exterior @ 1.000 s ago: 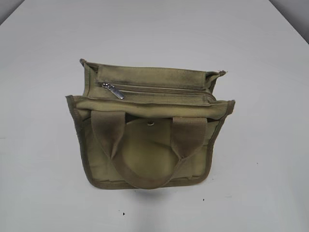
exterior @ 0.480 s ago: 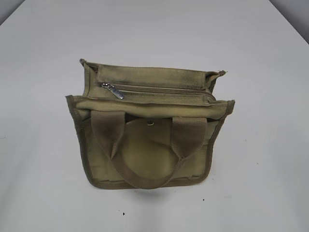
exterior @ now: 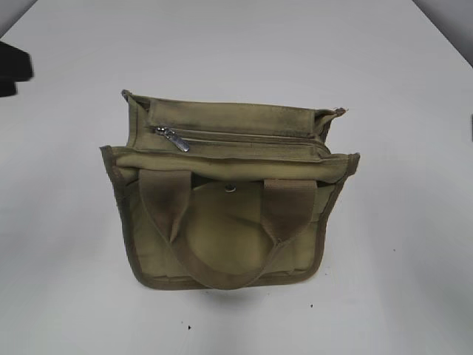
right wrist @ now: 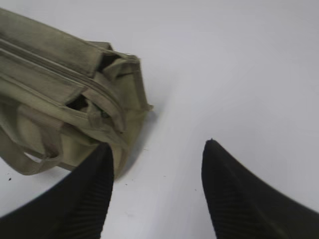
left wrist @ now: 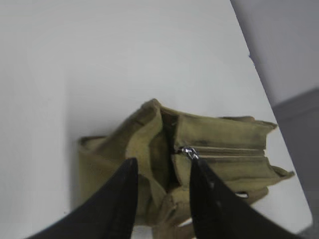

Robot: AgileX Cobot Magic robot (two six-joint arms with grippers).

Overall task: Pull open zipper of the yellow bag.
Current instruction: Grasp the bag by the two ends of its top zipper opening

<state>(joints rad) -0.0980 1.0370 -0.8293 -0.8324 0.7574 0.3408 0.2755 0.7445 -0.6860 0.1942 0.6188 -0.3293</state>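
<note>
White table [exterior: 399, 89] carries the yellow bag [exterior: 229, 222], standing mid-surface, handles [exterior: 166, 207] drooped toward the camera. Zipper [exterior: 244, 137] runs along the top, closed, with the silver pull tab [exterior: 174, 138] at its left end. Left gripper [left wrist: 162, 172] hovers left of the bag's tab end, jaws partly open, holding nothing. Right gripper [right wrist: 157, 154] hangs beside the bag's other end, jaws wide, empty.

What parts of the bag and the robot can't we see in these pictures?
- Inside the bag: every view, the zipper is closed.
- Pull tab detail: left wrist view, small and blurred.
- Left arm: exterior view, cut off by the left edge, hand only partly seen.
- Bag's lower part: left wrist view, behind the left hand.
- Bag's left end: right wrist view, cut off by the edge.
</note>
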